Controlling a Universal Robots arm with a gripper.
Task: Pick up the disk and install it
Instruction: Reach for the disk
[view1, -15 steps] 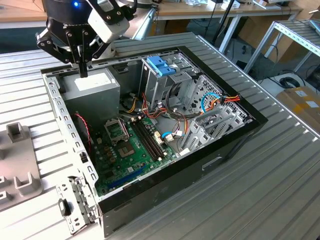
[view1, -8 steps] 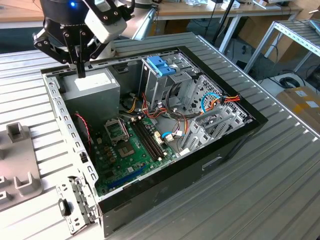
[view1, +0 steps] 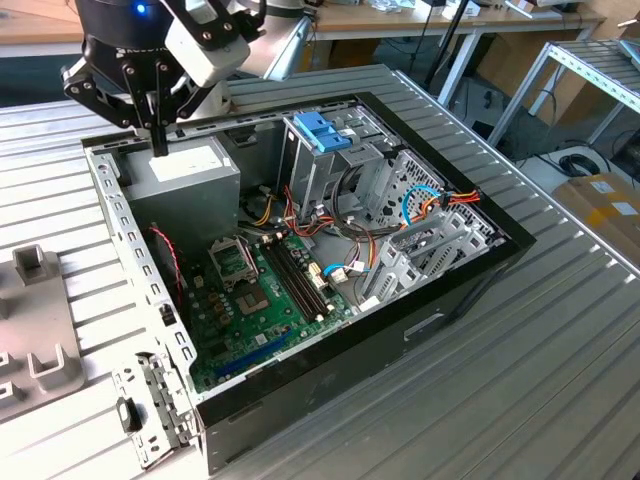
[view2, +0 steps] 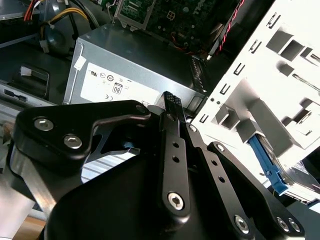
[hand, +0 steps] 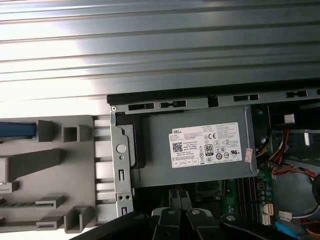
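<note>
My gripper (view1: 158, 143) hangs over the grey power-supply box (view1: 185, 175) in the back corner of the open computer case (view1: 300, 250), at the exterior view's left. Its jaws are shut with nothing between them; the tips (view2: 171, 98) point at the box's white sticker (hand: 206, 144). In both wrist views the gripper (hand: 180, 199) sits close above the box without visibly touching it. A blue strip (hand: 17, 130) stands in the grey fixture (hand: 50, 175) outside the case; I cannot tell whether it is the disk. A similar blue edge (view2: 265, 162) shows past the white case wall.
A blue ribbed latch (view1: 321, 130) tops the drive cage (view1: 335, 165). The green motherboard (view1: 260, 300) and coloured cables (view1: 430, 205) lie inside the case. The grey fixture (view1: 35, 330) rests on the slatted metal table (view1: 500, 380) beside the case.
</note>
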